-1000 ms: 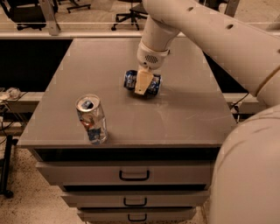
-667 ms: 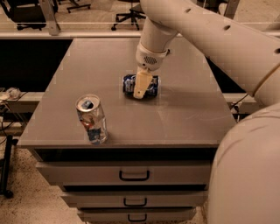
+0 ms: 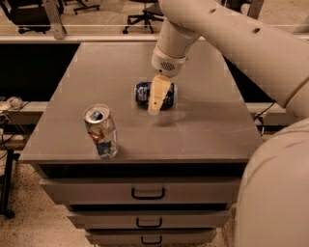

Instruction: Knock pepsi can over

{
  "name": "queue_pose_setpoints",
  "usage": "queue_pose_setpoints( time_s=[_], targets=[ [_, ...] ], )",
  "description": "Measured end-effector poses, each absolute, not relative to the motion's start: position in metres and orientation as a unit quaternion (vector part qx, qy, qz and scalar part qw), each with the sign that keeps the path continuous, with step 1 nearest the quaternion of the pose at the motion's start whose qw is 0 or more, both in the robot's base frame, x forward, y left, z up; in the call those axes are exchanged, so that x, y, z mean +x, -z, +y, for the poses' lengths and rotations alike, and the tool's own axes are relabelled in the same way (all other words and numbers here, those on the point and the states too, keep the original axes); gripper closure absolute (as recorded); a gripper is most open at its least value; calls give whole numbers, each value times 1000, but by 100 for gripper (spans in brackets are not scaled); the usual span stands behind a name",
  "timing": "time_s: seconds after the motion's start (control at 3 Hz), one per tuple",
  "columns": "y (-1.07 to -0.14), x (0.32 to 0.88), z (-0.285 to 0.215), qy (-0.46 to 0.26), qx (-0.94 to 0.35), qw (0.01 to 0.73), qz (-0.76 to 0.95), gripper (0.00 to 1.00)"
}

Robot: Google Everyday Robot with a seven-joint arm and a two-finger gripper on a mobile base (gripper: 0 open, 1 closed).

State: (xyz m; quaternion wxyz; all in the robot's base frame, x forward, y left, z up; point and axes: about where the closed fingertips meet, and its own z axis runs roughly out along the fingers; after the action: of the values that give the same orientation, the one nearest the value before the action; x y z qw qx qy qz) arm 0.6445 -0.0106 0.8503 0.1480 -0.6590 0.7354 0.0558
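The pepsi can (image 3: 143,93), dark blue with white lettering, lies on its side near the middle of the grey cabinet top (image 3: 207,125). My gripper (image 3: 155,107) hangs down right in front of the can, its cream-coloured fingers (image 3: 160,91) covering the can's middle. The fingertips hang a little above the surface just before the can. The arm comes in from the upper right.
A taller silver can (image 3: 101,130) with red and blue marks stands upright near the front left of the top. The cabinet has several drawers (image 3: 147,193) below. Office chairs (image 3: 145,14) stand behind on the floor. My own body fills the right edge.
The pepsi can stays on its side. My gripper has opened wider.
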Motion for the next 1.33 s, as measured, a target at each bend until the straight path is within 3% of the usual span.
queue_pose_setpoints(
  time_s=[0.33, 1.33],
  targets=[
    [-862, 645, -23, -74, -639, 185, 743, 0],
    [-936, 635, -134, -148, -518, 423, 728, 0]
  ],
)
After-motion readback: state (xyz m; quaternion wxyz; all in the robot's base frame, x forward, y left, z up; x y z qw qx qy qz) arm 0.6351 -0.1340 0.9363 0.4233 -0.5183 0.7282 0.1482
